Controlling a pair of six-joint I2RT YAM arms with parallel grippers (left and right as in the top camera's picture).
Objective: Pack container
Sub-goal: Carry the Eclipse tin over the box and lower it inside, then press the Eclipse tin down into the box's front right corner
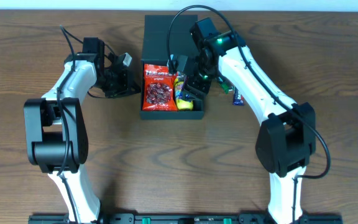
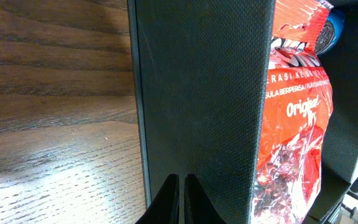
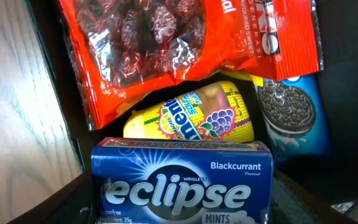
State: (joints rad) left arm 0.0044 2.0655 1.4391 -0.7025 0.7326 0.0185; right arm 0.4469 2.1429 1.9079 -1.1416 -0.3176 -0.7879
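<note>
The dark container stands open at the table's middle, its flap lid folded back. Inside lie a red snack bag, a yellow Mentos pack and a blue Oreo pack. My right gripper is over the container's right side, shut on a blue Eclipse mints tin just above the Mentos pack. My left gripper is shut and empty, its tips against the container's outer left wall. The red bag shows past that wall.
A blue packet and a green packet lie on the wood table right of the container, under the right arm. Bare table lies left of the container.
</note>
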